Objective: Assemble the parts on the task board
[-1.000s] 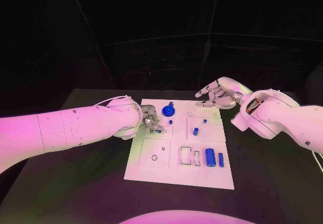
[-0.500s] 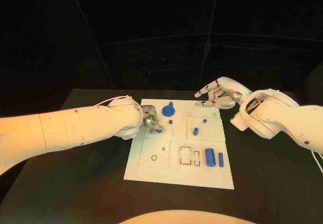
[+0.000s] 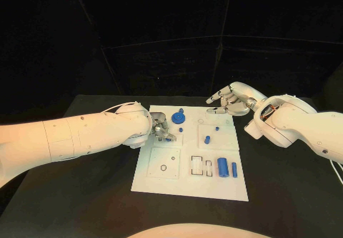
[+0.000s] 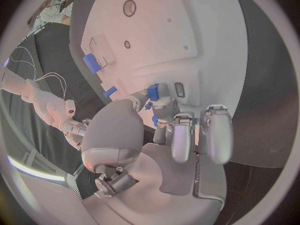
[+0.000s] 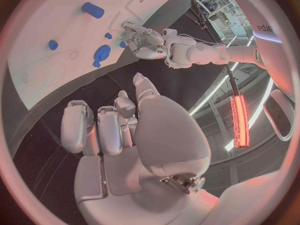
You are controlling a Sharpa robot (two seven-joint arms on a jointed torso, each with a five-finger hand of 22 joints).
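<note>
The white task board lies in the middle of the black table. My left hand is low over the board's left side and pinches a small blue part between thumb and a finger, close to the board's surface. My right hand hovers at the board's far right corner with its fingers apart and nothing in them. On the board stand a round blue gear, two short pegs and, nearer me, a blue cylinder beside a thin blue bar.
Empty rectangular slots take up the board's near middle and a square plate with small holes its near left part. Black table runs round the board on all sides. The right wrist view shows the left hand at the board's edge.
</note>
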